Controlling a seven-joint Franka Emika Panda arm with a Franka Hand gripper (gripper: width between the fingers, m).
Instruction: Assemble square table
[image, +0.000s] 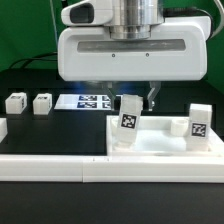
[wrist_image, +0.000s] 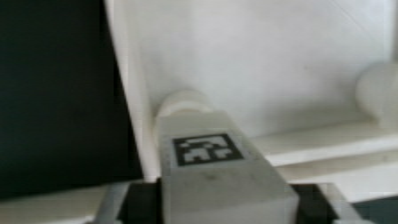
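Observation:
The square table's white slab lies at the exterior view's right, behind the front wall. Two white tagged leg blocks stand on it: one leaning near its left corner, one at its right. My gripper hangs over the left one, with a dark finger beside its top. In the wrist view the gripper is shut on this leg block, dark pads on both sides, and the leg's far end meets the slab. Two loose leg blocks lie at the left.
The marker board lies flat behind the slab, under the gripper body. The long low white border wall runs along the front. A white piece shows at the left edge. The table surface is black.

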